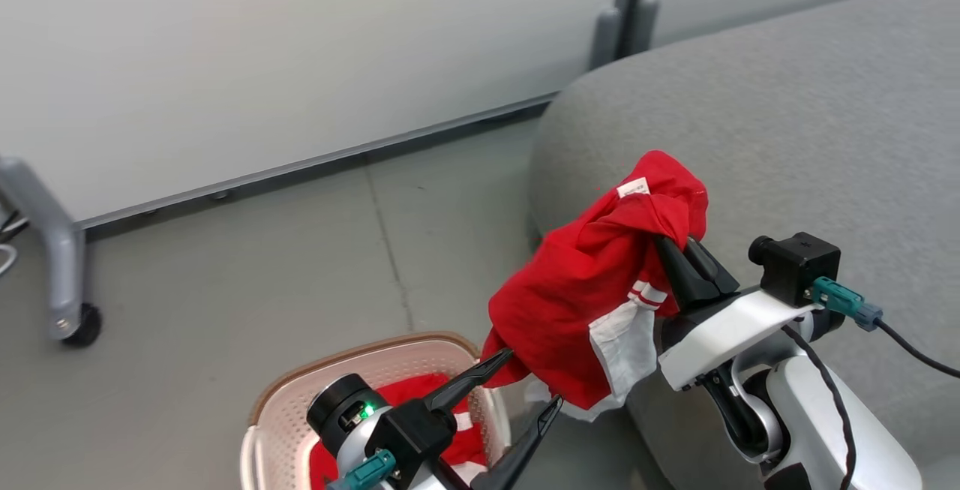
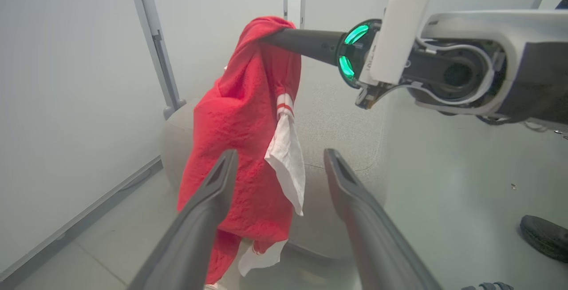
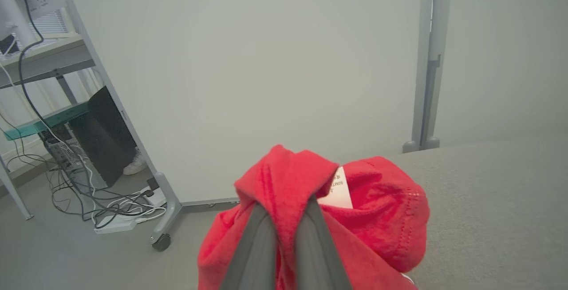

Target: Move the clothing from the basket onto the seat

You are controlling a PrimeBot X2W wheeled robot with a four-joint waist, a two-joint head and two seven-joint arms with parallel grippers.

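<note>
A red jersey with white trim (image 1: 592,287) hangs in the air at the left edge of the grey seat (image 1: 787,137), and my right gripper (image 1: 679,246) is shut on its upper part. The same jersey (image 2: 242,130) drapes down in front of my left gripper (image 2: 279,161), which is open with nothing between its fingers. My left gripper (image 1: 532,381) hovers over the cream basket (image 1: 285,415), just beside the jersey's lower part. More red clothing (image 1: 420,392) lies inside the basket. From the right wrist, the jersey (image 3: 310,201) bunches around my right gripper (image 3: 284,210).
A grey wheeled frame leg (image 1: 64,280) stands on the floor at the left. White partition panels run along the back, with a grey post (image 1: 630,2) by the seat. A rack with cables (image 3: 66,148) and a person's shoe (image 3: 133,164) sit behind the partition.
</note>
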